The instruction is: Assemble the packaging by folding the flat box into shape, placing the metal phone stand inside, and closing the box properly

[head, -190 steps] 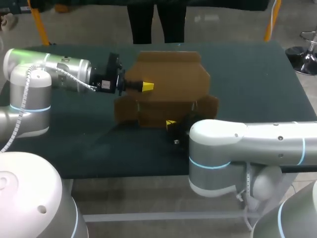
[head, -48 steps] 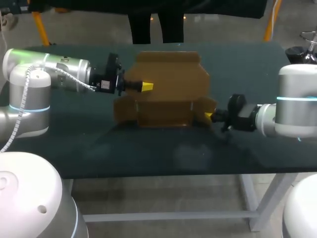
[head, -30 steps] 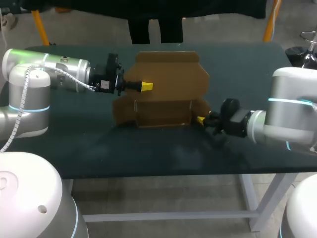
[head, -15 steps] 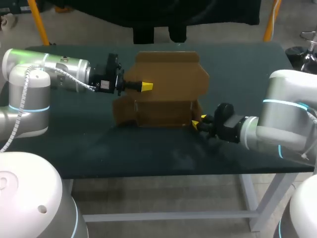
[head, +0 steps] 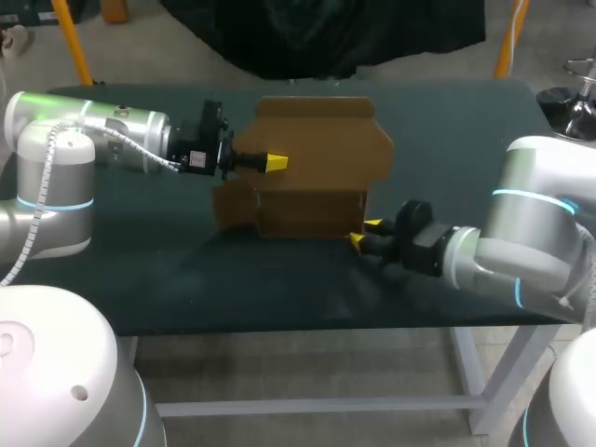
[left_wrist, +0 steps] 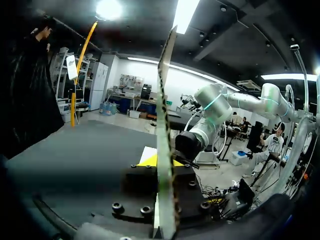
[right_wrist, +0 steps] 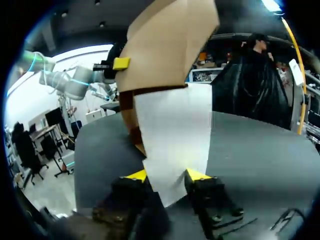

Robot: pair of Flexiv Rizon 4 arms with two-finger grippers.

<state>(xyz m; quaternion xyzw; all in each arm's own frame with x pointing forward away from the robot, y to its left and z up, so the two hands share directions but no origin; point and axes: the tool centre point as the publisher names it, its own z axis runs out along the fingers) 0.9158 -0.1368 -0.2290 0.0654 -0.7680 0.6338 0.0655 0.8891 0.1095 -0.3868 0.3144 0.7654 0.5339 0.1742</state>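
My right tool (right_wrist: 166, 176) sits at the foot of the cardboard box (right_wrist: 167, 47), fingers spread, with the box's pale side flap (right_wrist: 175, 135) lying between them. High on the box's brown panel, my left tool (right_wrist: 121, 63) shows one yellow tip against it. The dark counter (right_wrist: 255, 150) lies around the box.

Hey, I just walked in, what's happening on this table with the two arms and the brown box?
The two arms are folding a cardboard box into shape on the table. The left gripper pinches the box's upright back panel between its fingers. The right gripper is low at the box's near right corner, at the side flap, which is turned in toward the box. The box is open on top, and no phone stand is in view.
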